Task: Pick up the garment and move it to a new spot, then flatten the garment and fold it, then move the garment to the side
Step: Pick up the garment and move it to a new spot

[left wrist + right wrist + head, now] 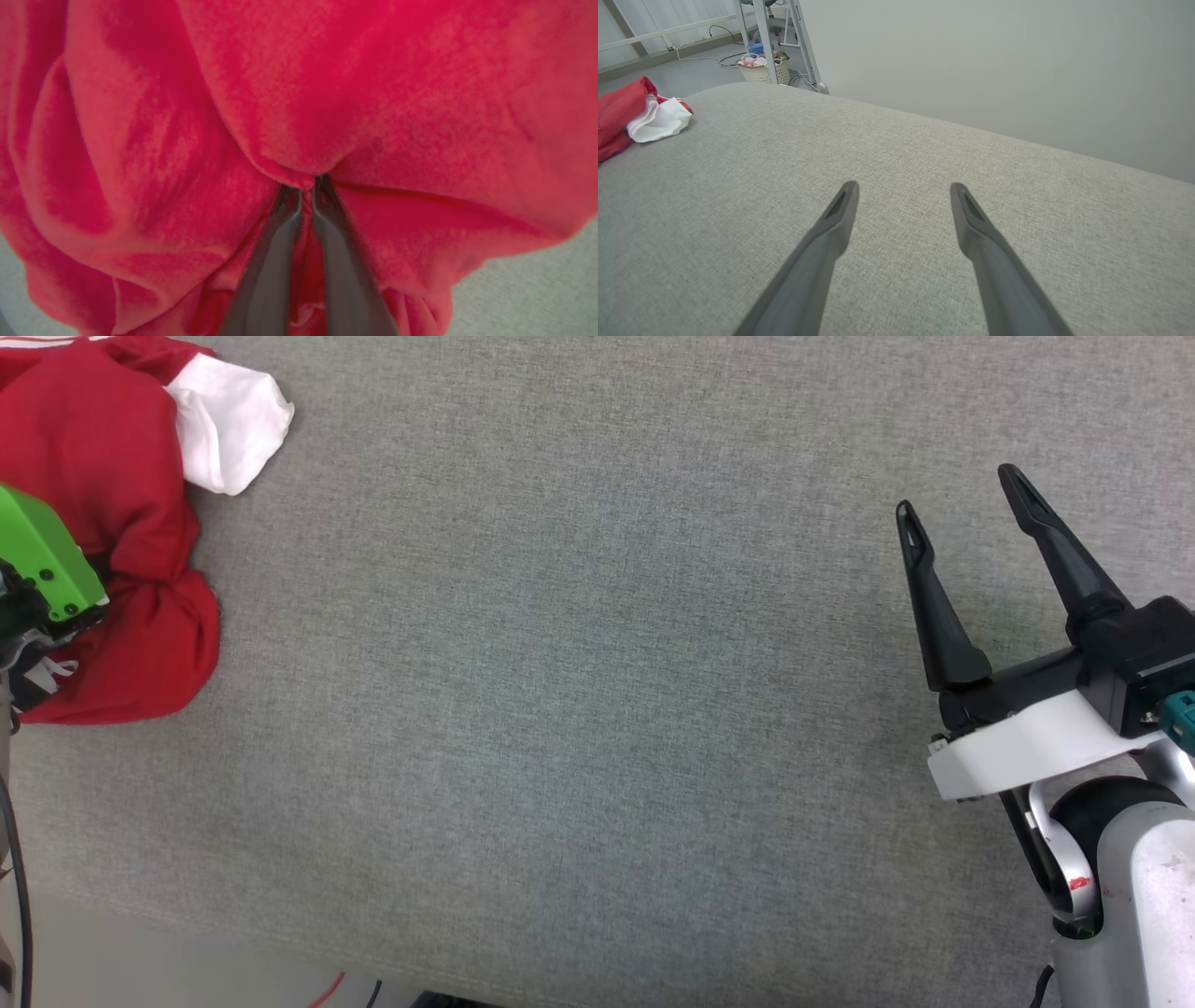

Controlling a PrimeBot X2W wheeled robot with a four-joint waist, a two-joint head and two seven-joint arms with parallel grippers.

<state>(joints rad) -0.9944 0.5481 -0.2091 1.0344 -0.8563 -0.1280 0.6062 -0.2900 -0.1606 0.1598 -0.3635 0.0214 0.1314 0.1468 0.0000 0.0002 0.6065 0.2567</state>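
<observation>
Left gripper [306,186] fingers sit nearly pressed together, pinching a fold of the garment [187,116]; red cloth bunches round both fingers. From the head view the garment lies crumpled in a heap at the far left of the grey table [579,663], one white sleeve [229,425] flopped out toward the right. Green housing [42,555] of the left arm sits over the heap. Right gripper [960,495] is well apart at the right side, fingers spread wide, nothing between them, over bare grey surface. Pale basket [761,70] stands on the floor beyond the table's far edge.
</observation>
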